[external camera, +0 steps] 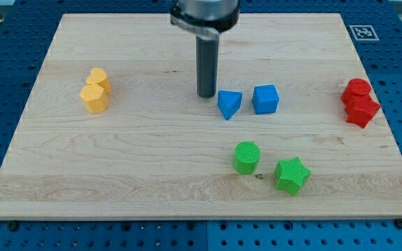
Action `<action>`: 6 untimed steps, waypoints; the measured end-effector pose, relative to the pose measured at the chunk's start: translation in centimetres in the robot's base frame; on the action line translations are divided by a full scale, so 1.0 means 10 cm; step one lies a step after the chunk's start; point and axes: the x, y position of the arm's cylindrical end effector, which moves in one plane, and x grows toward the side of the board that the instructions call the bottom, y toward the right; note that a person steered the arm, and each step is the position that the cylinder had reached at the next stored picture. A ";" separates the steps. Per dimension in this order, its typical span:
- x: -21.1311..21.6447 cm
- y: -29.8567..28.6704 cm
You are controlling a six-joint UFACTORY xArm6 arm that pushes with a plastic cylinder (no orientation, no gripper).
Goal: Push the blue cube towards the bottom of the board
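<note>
The blue cube [265,99] sits right of the board's middle. A blue triangular block [229,104] lies just to its left, a small gap apart. My tip [206,95] is on the board just left of the blue triangular block and slightly above it, with that block between my tip and the cube. My tip touches neither block as far as I can see.
A green cylinder [246,157] and a green star [292,174] lie below the blue blocks. Two yellow blocks [95,90] stand at the view's left. Two red blocks [359,102] stand at the right edge. The wooden board [117,167] has a marker tag [362,32] at its top right.
</note>
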 end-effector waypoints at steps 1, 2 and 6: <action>0.01 0.52; 0.39 1.18; 0.78 1.51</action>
